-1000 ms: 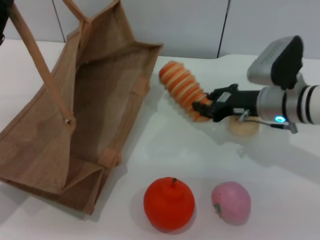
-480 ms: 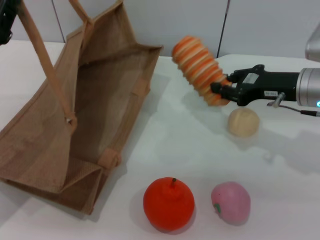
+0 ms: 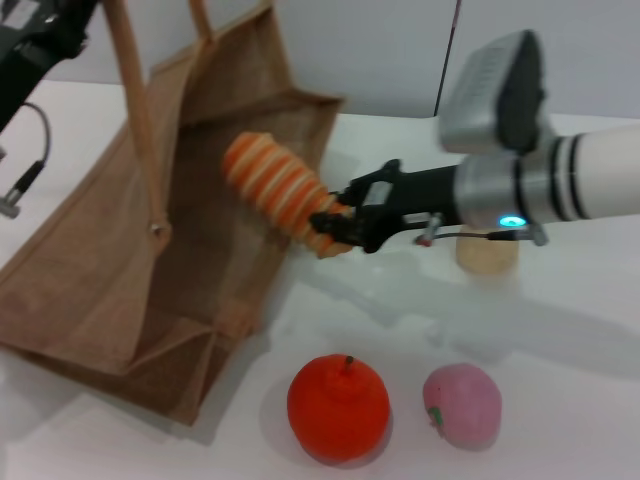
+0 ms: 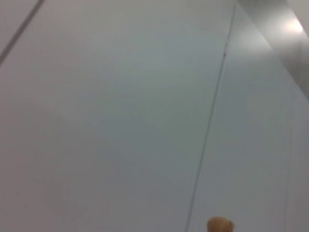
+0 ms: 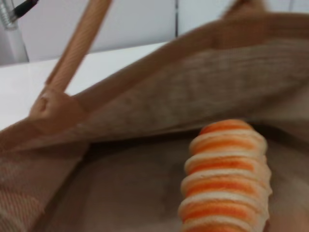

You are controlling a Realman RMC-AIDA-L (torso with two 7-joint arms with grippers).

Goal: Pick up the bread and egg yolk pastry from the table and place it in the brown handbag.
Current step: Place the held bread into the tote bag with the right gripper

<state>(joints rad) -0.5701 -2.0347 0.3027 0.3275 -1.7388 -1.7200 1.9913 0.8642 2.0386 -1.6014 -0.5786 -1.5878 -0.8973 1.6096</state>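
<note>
Right claw point(image 3: 335, 225) is clamped on the bread point(image 3: 278, 190), poking it over the brown handbag point(image 3: 120, 260) rim; left claw's grip, can't tell.

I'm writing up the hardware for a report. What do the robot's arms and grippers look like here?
The right arm is white with black rings, then a silver-grey wrist section with a glowing cyan light and a grey box mounted on top with a black face. Its right gripper is black, with thin cables beside it. The left arm appears black, with a dangling grey cable ending in a metal plug.
</note>
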